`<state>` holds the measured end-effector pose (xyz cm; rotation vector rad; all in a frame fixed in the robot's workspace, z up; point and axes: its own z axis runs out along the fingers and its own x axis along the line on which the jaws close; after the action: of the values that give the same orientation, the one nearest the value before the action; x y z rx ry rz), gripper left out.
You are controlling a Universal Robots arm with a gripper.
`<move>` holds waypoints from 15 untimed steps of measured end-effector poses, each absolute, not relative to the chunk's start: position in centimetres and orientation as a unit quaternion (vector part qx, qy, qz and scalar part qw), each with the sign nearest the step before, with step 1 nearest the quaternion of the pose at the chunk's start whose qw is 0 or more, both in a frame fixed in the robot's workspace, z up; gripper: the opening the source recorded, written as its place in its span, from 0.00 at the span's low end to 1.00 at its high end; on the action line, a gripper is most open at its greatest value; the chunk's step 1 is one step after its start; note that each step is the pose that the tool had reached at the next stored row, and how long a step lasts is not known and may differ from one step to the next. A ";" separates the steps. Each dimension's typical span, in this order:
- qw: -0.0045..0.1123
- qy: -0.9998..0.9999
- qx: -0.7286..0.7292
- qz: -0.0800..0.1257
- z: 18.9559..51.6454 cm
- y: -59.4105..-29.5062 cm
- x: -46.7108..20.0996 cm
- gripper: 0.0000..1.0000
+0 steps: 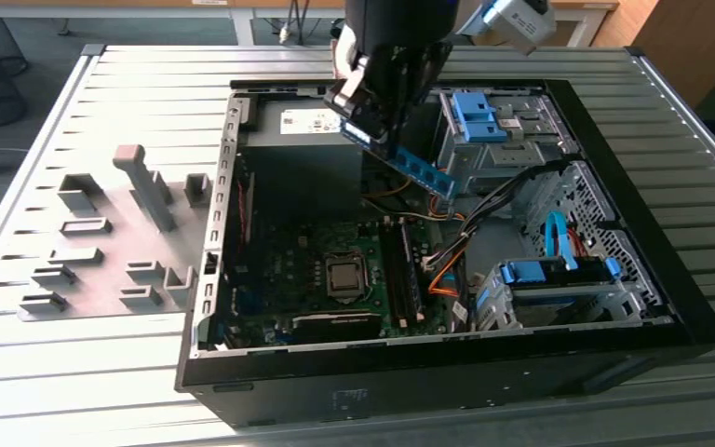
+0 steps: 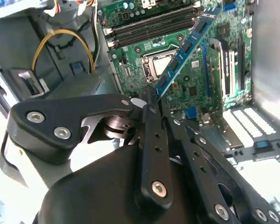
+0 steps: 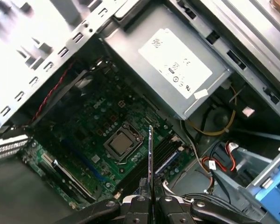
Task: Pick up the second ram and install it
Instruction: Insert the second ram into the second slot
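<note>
- Our gripper [image 1: 376, 130] hangs above the open computer case [image 1: 655, 317], its fingers [image 3: 130, 205] clamped on the second ram [image 1: 417, 168], which it holds near its middle.
- In the exterior view the second ram slants downward from the fingers toward that view's right, clear of the motherboard [image 1: 320, 279] and touching nothing below it.
- In the first wrist view we see the stick edge-on, a thin line rising from between the closed fingers, with the processor socket [image 3: 122, 143] and the long black memory slots [image 3: 165, 151] beneath it.
- We judge the pick-up done and the carry toward the slots in hand; seating is not yet done.
- We judge the next move calls for turning the stick level, lining its lower edge along an empty slot, then pressing straight down.
- Cables [image 1: 451, 270] lie just beside the slots, so we judge the descent needs care.
</note>
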<state>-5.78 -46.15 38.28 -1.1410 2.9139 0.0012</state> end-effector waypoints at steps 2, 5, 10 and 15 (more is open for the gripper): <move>0.006 0.937 -0.348 0.000 38.2 -46.1 -5.8 0.14; 0.006 0.946 -0.323 0.000 38.2 -46.1 -5.8 0.14; 0.006 0.953 -0.302 0.000 38.2 -46.1 -5.8 0.14; 0.006 0.958 -0.285 0.000 38.1 -46.1 -5.8 0.14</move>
<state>-5.77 -46.14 38.08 -0.8929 2.9994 -0.0011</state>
